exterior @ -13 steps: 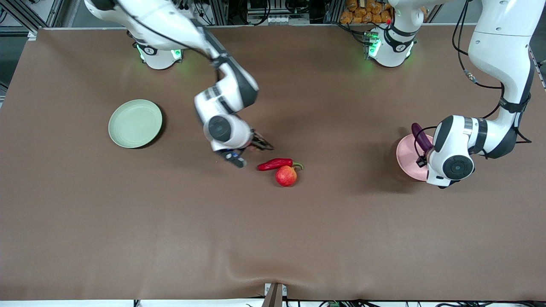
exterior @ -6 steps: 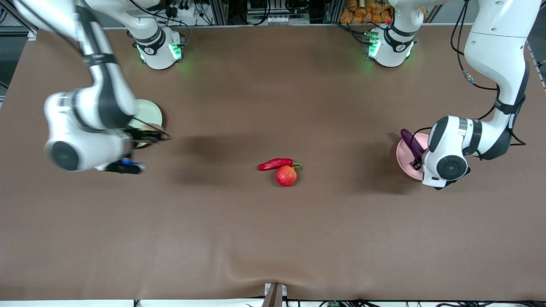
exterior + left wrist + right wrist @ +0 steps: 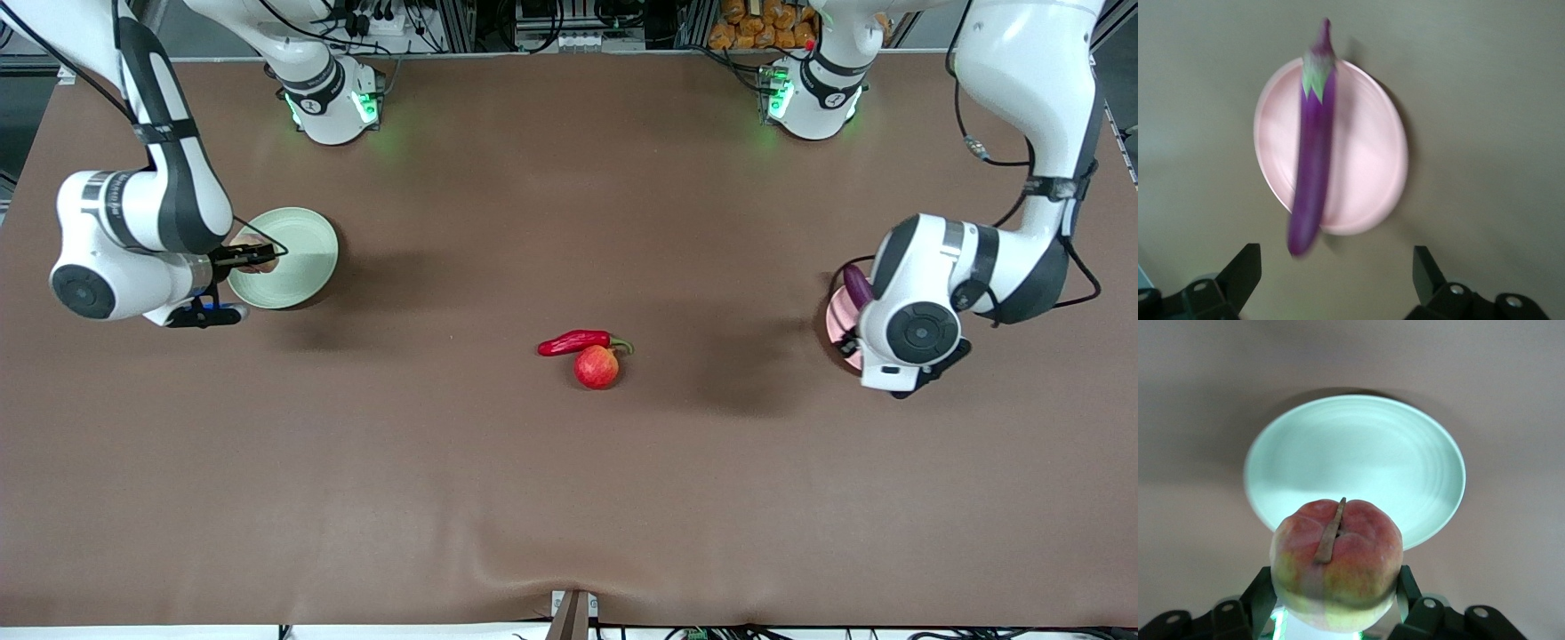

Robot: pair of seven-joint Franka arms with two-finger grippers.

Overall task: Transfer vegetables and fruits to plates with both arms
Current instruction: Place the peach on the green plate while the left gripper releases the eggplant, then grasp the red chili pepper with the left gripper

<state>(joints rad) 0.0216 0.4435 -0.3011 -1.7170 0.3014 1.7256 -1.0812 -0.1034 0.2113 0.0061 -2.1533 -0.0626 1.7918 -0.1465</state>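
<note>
While the right end effector grips the round yellowish-pink peach over the pale green plate, the left end effector hangs released above the long purple eggplant lying on the pale pink plate.

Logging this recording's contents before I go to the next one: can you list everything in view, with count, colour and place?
eggplant: 1, purple with a green cap, lying across the pink plate, both ends past the rim
pink plate: 1, pale pink, toward the left arm's end of the table
green plate: 1, pale green, toward the right arm's end of the table
peach: 1, yellowish-pink, held over the green plate's edge
chili pepper: 1, red with a green stem, mid-table
round red fruit: 1, red, touching the chili pepper, nearer the front camera
table: 1, brown
left gripper: 1, black, open, above the pink plate
right gripper: 1, black, shut on the peach
</note>
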